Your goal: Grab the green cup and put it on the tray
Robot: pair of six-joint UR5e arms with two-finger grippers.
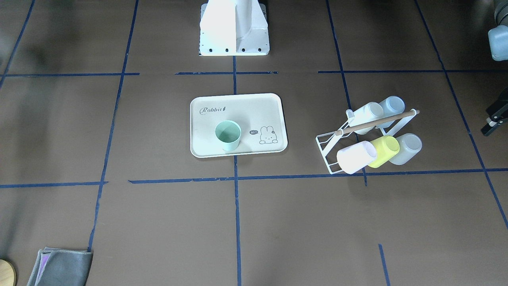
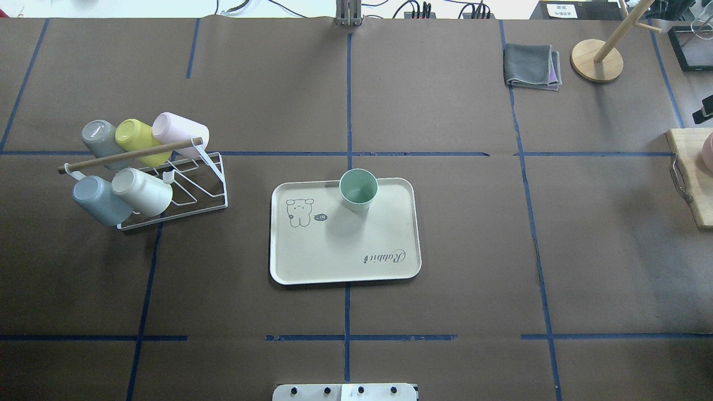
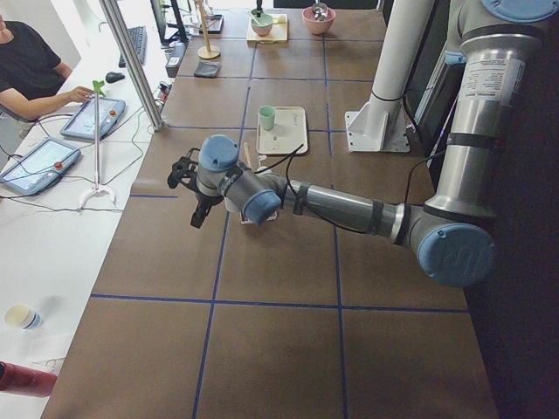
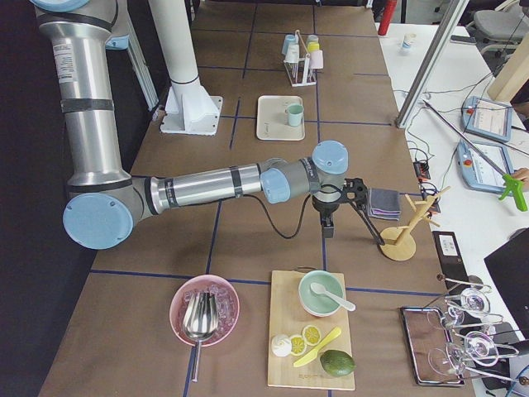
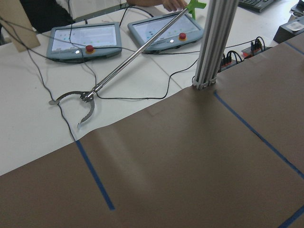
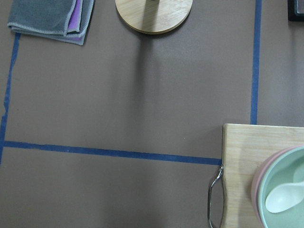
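Observation:
The pale mint-green cup [image 1: 228,135] stands upright and open-side up on the cream "Rabbit" tray [image 1: 246,109], near the tray's edge far from the robot base. Both show in the overhead view too, the cup [image 2: 358,189] on the tray [image 2: 334,250]. No gripper is near them. My left gripper [image 3: 196,214] hangs above the table's left end, only partly in the front view [image 1: 492,123]. My right gripper [image 4: 327,225] hangs above the right end near the grey cloth. Both are open.
A white wire cup rack [image 2: 184,184] with several cups, one of them bright yellow-green [image 2: 133,139], stands left of the tray. A grey cloth [image 2: 532,65], a wooden stand [image 2: 597,58] and a cutting board [image 2: 693,172] with a bowl [image 6: 285,190] are at the right end.

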